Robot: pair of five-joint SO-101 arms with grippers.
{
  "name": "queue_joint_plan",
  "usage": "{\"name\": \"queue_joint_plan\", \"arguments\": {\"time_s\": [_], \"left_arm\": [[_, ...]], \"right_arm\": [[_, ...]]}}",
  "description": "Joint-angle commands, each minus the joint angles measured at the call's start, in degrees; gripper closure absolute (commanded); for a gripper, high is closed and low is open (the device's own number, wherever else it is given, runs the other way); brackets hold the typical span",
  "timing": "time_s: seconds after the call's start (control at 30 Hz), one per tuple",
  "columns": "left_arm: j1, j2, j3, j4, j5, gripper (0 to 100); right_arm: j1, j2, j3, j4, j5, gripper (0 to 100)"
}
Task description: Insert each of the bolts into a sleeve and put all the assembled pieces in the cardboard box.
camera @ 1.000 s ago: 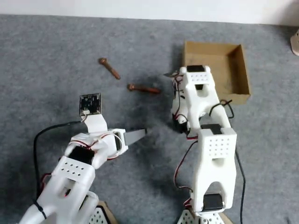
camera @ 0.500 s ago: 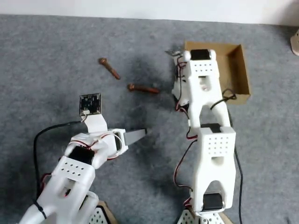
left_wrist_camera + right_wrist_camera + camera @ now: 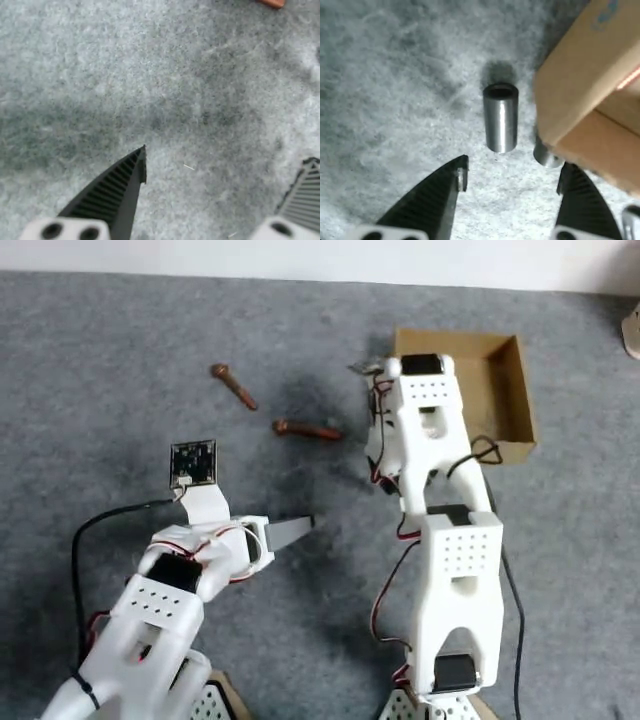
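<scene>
My right gripper (image 3: 512,172) hangs wide open and empty over a sleeve (image 3: 500,118) lying just beside the cardboard box (image 3: 585,100), placed, I judge, to straddle it; a second sleeve (image 3: 545,155) sits partly hidden at the box corner; my left gripper (image 3: 226,155), open and empty, hovers over carpet (image 3: 150,75) short of the nearer bolt (image 3: 308,429), likely awaiting it; the farther bolt (image 3: 234,386) lies beyond.

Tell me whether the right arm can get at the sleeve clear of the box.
Probably yes: the open right claw faces the sleeve across bare carpet, though the box corner sits close.
</scene>
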Motion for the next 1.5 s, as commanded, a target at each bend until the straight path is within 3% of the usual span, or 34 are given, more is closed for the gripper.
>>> {"name": "queue_joint_plan", "arguments": {"time_s": [0.0,0.3,0.67,0.8,0.93,1.07,1.23,1.47], "left_arm": [[-0.6,-0.6,-0.2,-1.2,0.1,58],[-0.6,-0.6,-0.2,-1.2,0.1,58],[-0.6,-0.6,-0.2,-1.2,0.1,58],[-0.6,-0.6,-0.5,-1.1,0.2,58],[-0.7,-0.6,-1.0,-1.1,0.3,58],[-0.7,-0.6,-3.5,2.1,1.0,58],[-1.1,-0.6,-8.1,6.7,7.5,58],[-6.7,-0.1,-16.8,10.5,8.8,58]], "right_arm": [[2.2,-0.8,-0.6,0.5,-0.4,73.5],[7.0,-0.7,-0.1,-9.3,-0.5,73.5],[7.1,6.7,2.5,-16.4,-0.4,73.5],[6.8,11.2,2.2,-14.9,-0.6,76.2],[6.5,10.2,2.2,-13.1,-3.8,99.8],[6.3,5.7,2.6,-9.5,-7.9,99.7],[5.1,-1.7,2.7,-1.8,-8.0,99.2],[5.9,-17.0,11.7,0.5,-7.6,99.2]]}}
